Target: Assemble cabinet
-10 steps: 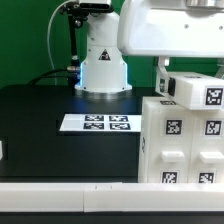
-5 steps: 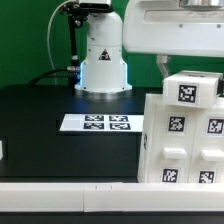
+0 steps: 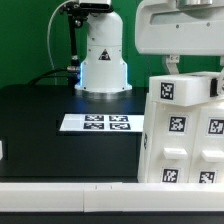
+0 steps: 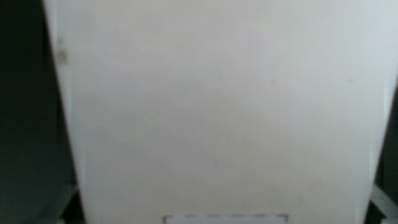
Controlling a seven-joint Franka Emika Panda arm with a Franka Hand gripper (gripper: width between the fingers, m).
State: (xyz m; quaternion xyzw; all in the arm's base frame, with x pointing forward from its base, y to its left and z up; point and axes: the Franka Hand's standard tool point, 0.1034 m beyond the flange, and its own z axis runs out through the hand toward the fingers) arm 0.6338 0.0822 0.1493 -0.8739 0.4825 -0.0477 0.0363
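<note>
- The step in hand looks like setting a white block point(image 3: 185, 88) onto the top of the cabinet point(image 3: 180, 145), which stands at the exterior view's right, on the black table point(image 3: 50, 125).
- To do it well, I would judge that the block should come down level and square with the frame below — it sits a little tilted now, so its edges need to line up before any push.
- A slow, straight descent seems wise; a skewed block could jam against the frame or tip the cabinet.
- The gripper point(image 3: 172, 66) hangs directly above the block, under the big white arm housing at the top of the exterior view; one pale finger shows behind the block and another, with a black pad, at its right side.
- The fingers are clamped on the block, holding it.
- In the wrist view a broad plain white surface point(image 4: 222, 110) fills nearly everything, so the block or cabinet is very close beneath the tool.
- The marker board point(image 3: 97, 123) lies flat on the table, just beside the cabinet and apart from the tool.
</note>
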